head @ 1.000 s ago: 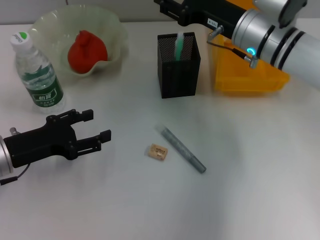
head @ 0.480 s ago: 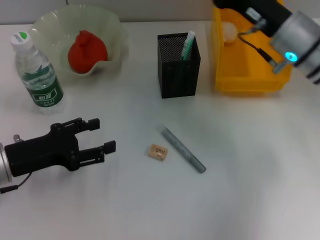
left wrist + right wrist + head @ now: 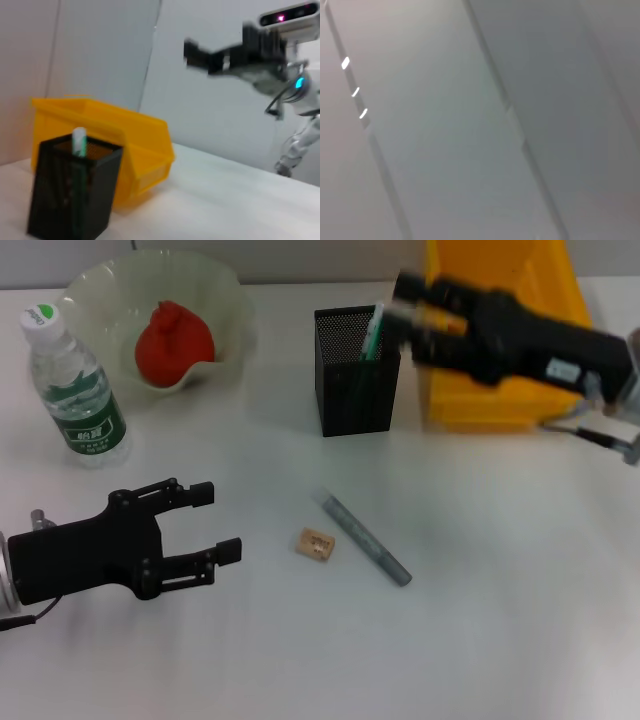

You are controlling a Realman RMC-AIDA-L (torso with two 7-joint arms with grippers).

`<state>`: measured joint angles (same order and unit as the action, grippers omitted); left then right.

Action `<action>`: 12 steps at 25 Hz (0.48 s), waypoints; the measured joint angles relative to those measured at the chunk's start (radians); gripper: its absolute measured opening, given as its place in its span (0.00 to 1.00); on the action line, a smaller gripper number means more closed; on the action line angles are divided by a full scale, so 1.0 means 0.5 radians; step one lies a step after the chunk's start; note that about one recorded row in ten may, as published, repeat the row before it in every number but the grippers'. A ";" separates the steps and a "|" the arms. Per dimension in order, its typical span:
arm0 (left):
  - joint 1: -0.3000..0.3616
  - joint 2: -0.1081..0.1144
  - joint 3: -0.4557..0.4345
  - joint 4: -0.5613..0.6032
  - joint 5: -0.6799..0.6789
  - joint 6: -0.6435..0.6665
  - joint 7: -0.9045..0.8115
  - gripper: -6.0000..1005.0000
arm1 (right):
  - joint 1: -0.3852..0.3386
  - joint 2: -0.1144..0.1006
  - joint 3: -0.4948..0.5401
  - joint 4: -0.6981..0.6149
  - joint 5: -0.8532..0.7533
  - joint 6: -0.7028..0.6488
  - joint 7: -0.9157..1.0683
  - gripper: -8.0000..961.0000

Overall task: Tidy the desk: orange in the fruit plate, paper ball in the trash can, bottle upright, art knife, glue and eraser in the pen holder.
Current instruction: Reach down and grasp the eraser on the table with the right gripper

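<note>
Clearly the left gripper (image 3: 205, 523) had its fingers released near the eraser (image 3: 316, 542) on the table (image 3: 480, 620); it looked small, light, slightly soft, best pinched across its short sides. The right gripper (image 3: 410, 302) was blurred, but open.

We are seeing the red-orange fruit (image 3: 174, 341) sitting in the pale scalloped glass plate (image 3: 226, 300) | clear plastic water bottle (image 3: 75, 390) standing left | black mesh pen holder (image 3: 357, 370) beside yellow plastic bin (image 3: 495, 400) | small tan eraser (image 3: 316, 543) lying just left of grey art knife (image 3: 366, 539)
</note>
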<state>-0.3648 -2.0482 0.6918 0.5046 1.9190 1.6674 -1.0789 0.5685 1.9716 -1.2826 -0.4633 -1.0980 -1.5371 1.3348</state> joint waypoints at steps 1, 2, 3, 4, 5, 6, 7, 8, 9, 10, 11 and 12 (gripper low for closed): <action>0.000 0.002 -0.001 0.002 0.000 0.063 0.043 0.80 | 0.031 -0.028 0.086 -0.032 -0.260 -0.069 0.105 0.82; 0.000 0.002 -0.001 0.002 0.000 0.063 0.043 0.80 | 0.031 -0.028 0.086 -0.032 -0.260 -0.069 0.105 0.82; 0.002 0.002 -0.002 0.004 0.000 0.096 0.066 0.80 | 0.053 -0.036 0.125 -0.056 -0.394 -0.102 0.142 0.82; 0.004 0.005 -0.003 0.005 0.000 0.120 0.083 0.80 | 0.073 -0.039 0.149 -0.086 -0.534 -0.120 0.176 0.82; 0.005 0.007 -0.002 0.005 0.001 0.133 0.090 0.80 | 0.098 -0.042 0.166 -0.111 -0.660 -0.129 0.206 0.82; 0.003 0.018 0.000 0.003 0.011 0.145 0.097 0.80 | 0.162 -0.042 0.174 -0.142 -0.877 -0.126 0.272 0.82; 0.003 0.018 0.000 0.003 0.011 0.145 0.097 0.80 | 0.162 -0.042 0.174 -0.142 -0.877 -0.126 0.272 0.82; 0.000 0.021 0.000 0.002 0.019 0.147 0.099 0.80 | 0.201 -0.040 0.175 -0.152 -0.998 -0.122 0.314 0.82; -0.002 0.021 0.000 0.002 0.027 0.148 0.102 0.80 | 0.230 -0.036 0.174 -0.155 -1.064 -0.120 0.340 0.82; -0.003 0.022 0.000 0.002 0.032 0.148 0.106 0.80 | 0.266 -0.027 0.173 -0.162 -1.158 -0.112 0.374 0.82; -0.005 0.023 0.000 0.001 0.037 0.149 0.109 0.80 | 0.327 0.002 0.172 -0.179 -1.322 -0.073 0.429 0.82; -0.005 0.023 0.000 0.001 0.037 0.149 0.109 0.80 | 0.327 0.002 0.172 -0.179 -1.322 -0.073 0.429 0.82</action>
<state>-0.3672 -2.0369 0.6918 0.5053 1.9373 1.7417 -1.0242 0.7319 1.9726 -1.1964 -0.5525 -1.7592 -1.5736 1.5492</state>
